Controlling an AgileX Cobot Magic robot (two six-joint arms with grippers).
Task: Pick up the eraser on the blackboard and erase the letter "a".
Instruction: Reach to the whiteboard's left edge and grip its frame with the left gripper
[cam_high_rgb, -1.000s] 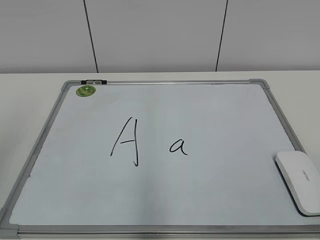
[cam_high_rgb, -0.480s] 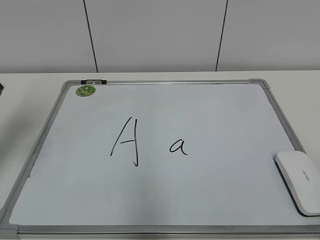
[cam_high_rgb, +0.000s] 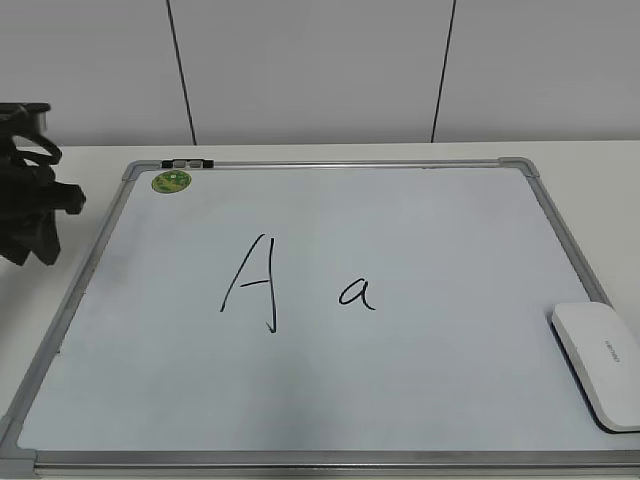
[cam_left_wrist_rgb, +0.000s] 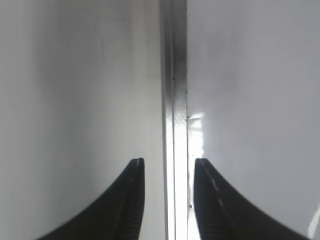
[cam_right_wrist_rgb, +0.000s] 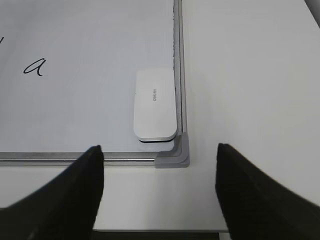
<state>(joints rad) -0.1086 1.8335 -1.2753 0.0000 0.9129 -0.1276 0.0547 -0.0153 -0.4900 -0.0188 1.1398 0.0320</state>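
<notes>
The blackboard (cam_high_rgb: 450, 230) lies flat on the white counter (cam_high_rgb: 60, 165). The eraser (cam_high_rgb: 600, 365) rests on it in the near right corner, its long side against the frame; in my right wrist view it lies just inside the grey corner piece (cam_right_wrist_rgb: 175, 152). The letter "a" (cam_high_rgb: 357, 293) stands near the middle of the board, well apart from the eraser, beside the taller capital "A" (cam_high_rgb: 252, 285). My right fingers (cam_right_wrist_rgb: 160, 195) are spread wide above the counter, holding nothing. My left fingers (cam_left_wrist_rgb: 167, 200) are narrowly apart over the left frame rail (cam_left_wrist_rgb: 174, 100), also without anything between them.
</notes>
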